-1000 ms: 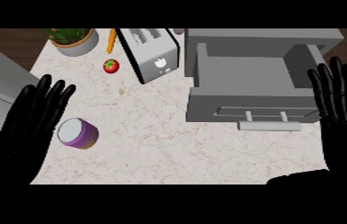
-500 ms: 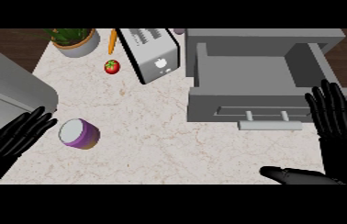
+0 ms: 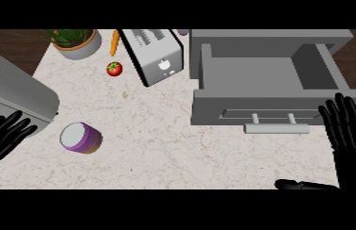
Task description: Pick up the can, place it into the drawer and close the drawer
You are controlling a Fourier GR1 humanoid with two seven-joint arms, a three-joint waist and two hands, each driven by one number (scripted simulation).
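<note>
— What is the surface?
— A pale marbled counter (image 3: 181, 149), dark wood at 11 o'clock.
— Containers?
— One grey drawer (image 3: 264, 80) at 2 o'clock, pulled open, nothing visible inside. One potted plant (image 3: 75, 41) at 11.
— Counts?
— One purple can (image 3: 81, 137) at 8 o'clock, one tomato (image 3: 114, 69), one carrot (image 3: 115, 43), one toaster (image 3: 156, 57).
— Hands?
— Left hand (image 3: 12, 132) at 9, right hand (image 3: 341, 123) at 4: fingers straight, spread, holding nothing.

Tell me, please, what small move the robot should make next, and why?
Probably bring the left hand right toward the can and curl its fingers round it. The can stands on the counter, untouched, just beside that open hand. The drawer is already open, so nothing else seems needed first. The right hand is open by the drawer's front, far from the can.
</note>
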